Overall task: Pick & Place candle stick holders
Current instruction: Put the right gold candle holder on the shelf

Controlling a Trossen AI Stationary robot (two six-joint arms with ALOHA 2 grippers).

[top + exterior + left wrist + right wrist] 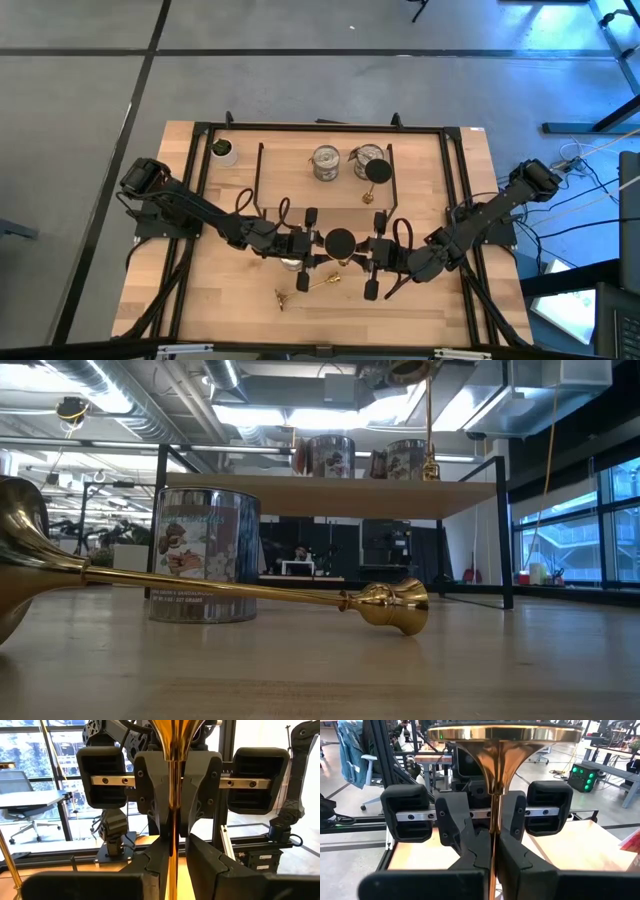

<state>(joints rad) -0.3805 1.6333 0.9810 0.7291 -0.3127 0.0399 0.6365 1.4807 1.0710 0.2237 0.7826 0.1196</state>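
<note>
Both my grippers meet at the middle of the pale wooden table (420, 200), and between them stands a slim gold-brass candle stick holder (340, 241), upright, its round disc end showing as a dark circle from above. My left gripper (179, 851) is loose around its stem: the two dark fingers (155, 857) stand slightly apart on either side of the thin brass rod. My right gripper (492, 851) faces it from the opposite side and is closed tight on the same stem, just below where the brass flares out into the wide disc (502, 732). So the stick sits exactly in my jaws, held by my right arm only.

A second gold-brass stick (240, 592) lies flat on the table just in front of my grippers, and a squat silvery round cup (204, 556) stands just behind it, near my left gripper. On the shelf of the black wire rack (262, 160) stand two more silvery cups (326, 163) and a third brass stick (377, 172), upright. A small white pot with a green plant (223, 151) sits at the table's far left corner.
</note>
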